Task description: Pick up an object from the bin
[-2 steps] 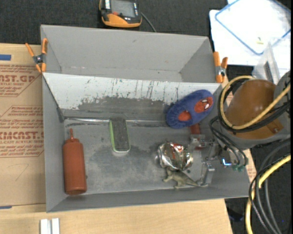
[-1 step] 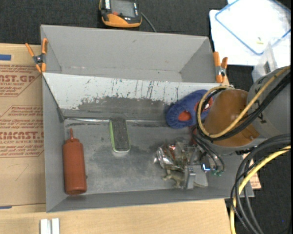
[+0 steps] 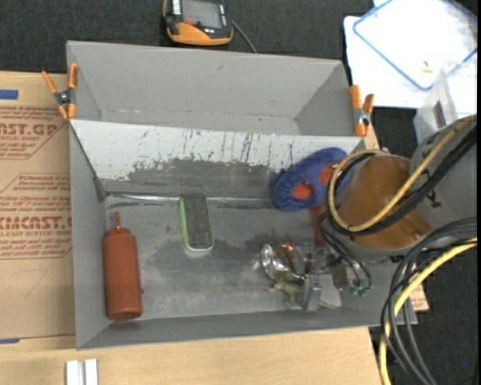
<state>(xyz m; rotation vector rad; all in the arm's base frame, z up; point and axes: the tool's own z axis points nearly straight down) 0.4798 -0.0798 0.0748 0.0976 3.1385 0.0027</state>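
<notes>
My gripper (image 3: 316, 285) is low in the bin's front right corner, under the orange-brown wrist cover. Just to its left, touching or nearly touching it, lies a shiny silver crumpled thing with a bit of red (image 3: 276, 265). Whether that thing is inside the gripper I cannot tell. A blue soft thing with an orange spot (image 3: 301, 180) rests against the back wall, right behind the wrist and partly hidden by it.
A grey block with a pale green edge (image 3: 196, 224) lies in the middle of the floor. A red bottle (image 3: 121, 269) lies lengthwise along the left wall. Black and yellow cables loop around the arm at the right.
</notes>
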